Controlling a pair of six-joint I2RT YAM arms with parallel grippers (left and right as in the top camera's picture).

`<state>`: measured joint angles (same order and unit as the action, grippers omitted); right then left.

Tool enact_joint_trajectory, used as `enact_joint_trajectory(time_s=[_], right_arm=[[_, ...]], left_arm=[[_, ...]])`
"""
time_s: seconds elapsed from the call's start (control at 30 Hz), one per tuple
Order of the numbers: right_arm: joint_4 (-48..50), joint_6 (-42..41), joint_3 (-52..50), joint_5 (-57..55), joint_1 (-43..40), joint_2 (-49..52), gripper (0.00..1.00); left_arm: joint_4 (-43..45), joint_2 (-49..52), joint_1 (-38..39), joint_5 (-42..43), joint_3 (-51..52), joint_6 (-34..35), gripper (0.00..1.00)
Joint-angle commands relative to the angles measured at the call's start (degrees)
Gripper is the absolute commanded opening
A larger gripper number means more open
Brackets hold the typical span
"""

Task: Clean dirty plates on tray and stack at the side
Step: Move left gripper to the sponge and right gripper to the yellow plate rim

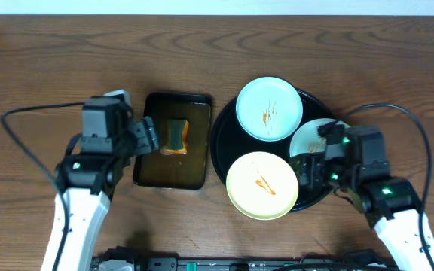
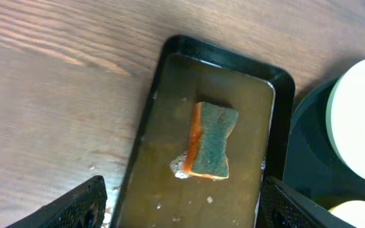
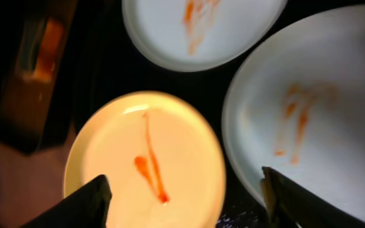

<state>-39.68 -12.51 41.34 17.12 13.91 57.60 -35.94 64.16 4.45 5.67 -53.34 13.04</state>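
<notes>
Three plates lie on the round black tray (image 1: 224, 128), all with orange sauce smears. One mint-white plate (image 1: 269, 108) is at the back, the pale yellow plate (image 1: 261, 185) at the front, and a second mint-white plate (image 1: 307, 138) at the right, partly hidden under my right arm. My right gripper (image 1: 305, 167) is open and empty above the gap between the yellow plate (image 3: 144, 158) and the right plate (image 3: 309, 120). My left gripper (image 1: 148, 138) is open and empty over the left edge of the small tray.
A rectangular black tray (image 1: 173, 141) with brownish water holds a green and orange sponge (image 1: 175, 136), also seen in the left wrist view (image 2: 211, 140). Bare wood-grain tabletop (image 1: 44, 68) lies left of it and behind. Black cables trail from both arms.
</notes>
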Motion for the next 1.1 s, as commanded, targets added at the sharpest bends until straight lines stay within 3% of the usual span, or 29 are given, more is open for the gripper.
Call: enact_joint_trajectory(time_s=[0.0,0.3,0.47,0.77,1.07], right_arm=[[-0.5,-3.8,0.9,-0.5,3.8,3.5,0.69],[-3.1,-16.4,0.9,-8.3,7.3,16.0,0.62],[-4.1,-17.7,0.9,-7.4,7.3,20.8,0.5],[-2.5,-18.2,0.9,-7.0,7.3,27.9,0.19],[-1.4,-18.3,0.9,-7.3,7.3,28.4,0.05]], left_arm=[[1.5,4.9,2.4,0.6,-1.2,-3.2,0.78],[7.2,17.7,7.3,0.6,-1.2,-4.0,0.78],[8.3,21.1,9.2,0.6,-1.2,-4.0,0.78],[9.4,25.0,9.8,0.5,-1.2,-4.0,0.78],[9.5,25.7,9.8,0.5,-1.2,-4.0,0.78]])
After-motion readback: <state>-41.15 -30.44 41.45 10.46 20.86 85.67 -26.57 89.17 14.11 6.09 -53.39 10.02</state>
